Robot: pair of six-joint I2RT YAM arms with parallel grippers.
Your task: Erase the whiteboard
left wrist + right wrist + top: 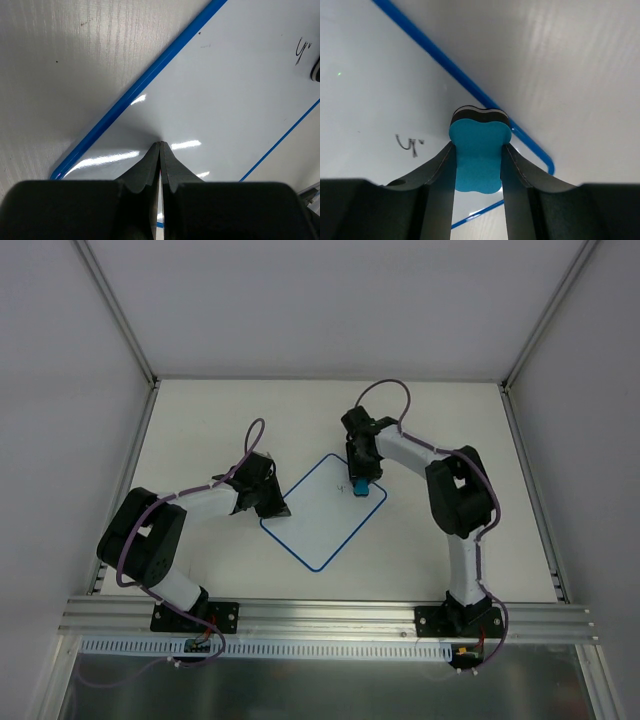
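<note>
**One board, one eraser, one scribble; two claws at opposite corners**

One whiteboard lies flat near the middle of the table. It is turned diagonally, so its corners point to the far side, the near side, left and right. It has a thin blue border and rounded corners.

One small dark scribble shows on the board, towards the right corner. The rest of the white face that can be seen looks clean, apart from a few tiny specks.

There is one eraser, a blue block with a dark pad at its lower end. The right gripper is clamped on it, one finger on each side. The eraser stands on the board just inside the border, close to the rounded right corner, with the scribble just beside it.

The left gripper has its jaws pressed together and holds nothing. Its tips point down at the board just inside the border near the left corner, and they appear to touch the surface.

From above, the two arms bend in from their bases at the near rail. The left gripper and the right gripper are well apart, with most of the board's face between them.

Table surface shows on every side of the board, widest at the far side and to the left and right. White walls close in the table on three sides. The board's near corner points at the rail without reaching it.
</note>
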